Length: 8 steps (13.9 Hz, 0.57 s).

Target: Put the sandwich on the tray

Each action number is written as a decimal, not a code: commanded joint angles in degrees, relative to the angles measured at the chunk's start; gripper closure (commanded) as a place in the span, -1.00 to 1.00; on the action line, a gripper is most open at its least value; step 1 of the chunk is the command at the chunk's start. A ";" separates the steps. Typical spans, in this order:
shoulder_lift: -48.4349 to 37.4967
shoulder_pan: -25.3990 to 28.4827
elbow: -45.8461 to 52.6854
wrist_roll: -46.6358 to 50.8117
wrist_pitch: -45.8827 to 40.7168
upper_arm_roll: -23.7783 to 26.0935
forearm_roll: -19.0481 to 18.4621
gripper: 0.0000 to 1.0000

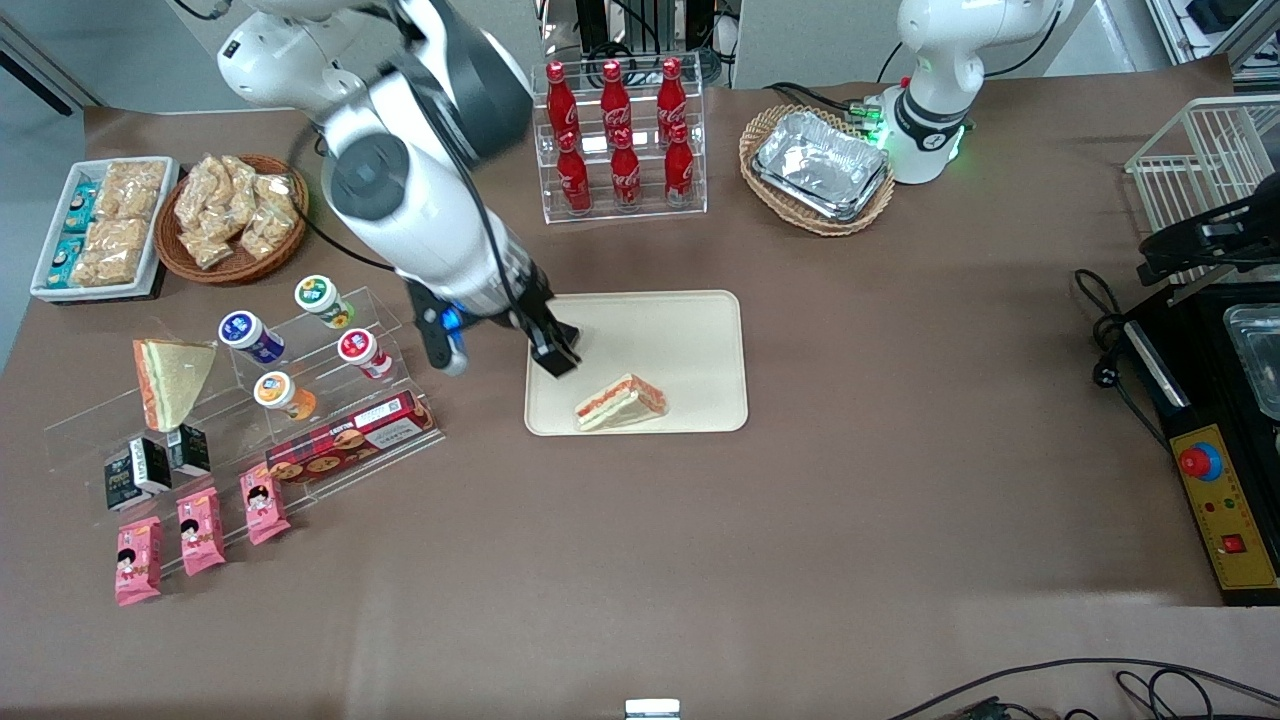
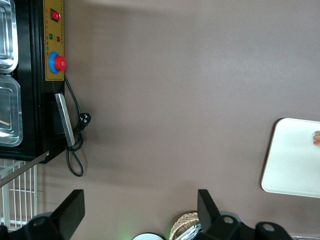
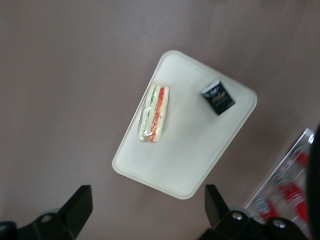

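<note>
The sandwich [image 1: 620, 400] lies on its side on the cream tray [image 1: 690, 330], close to the tray's edge nearest the front camera. Its red and green layers show in the right wrist view [image 3: 154, 114], where the tray [image 3: 195, 150] lies whole below the camera. My right gripper [image 1: 500, 350] hangs open and empty above the tray's end toward the working arm, apart from the sandwich. In the right wrist view the gripper [image 3: 147, 189] has its jaws wide apart, with a tray corner between them. A small black packet [image 3: 218, 96] also lies on the tray.
A second sandwich [image 1: 175, 375] with a broad bread face leans on the acrylic shelf [image 1: 330, 400] among cups and snack packs. A cola bottle rack [image 1: 620, 140] and a wicker basket of foil trays [image 1: 820, 170] stand farther back. The tray's end shows in the left wrist view [image 2: 295, 155].
</note>
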 commanded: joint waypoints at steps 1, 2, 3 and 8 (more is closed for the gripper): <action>-6.31 -0.54 -0.98 -14.04 -5.88 0.33 -6.38 -1.00; -6.93 -2.28 -0.98 -17.81 -7.29 0.94 -7.86 -1.00; -7.55 -3.43 -1.06 -22.03 -8.00 1.12 -9.45 -1.00; -10.98 -15.27 -2.55 -43.29 -8.53 6.80 -14.02 -1.00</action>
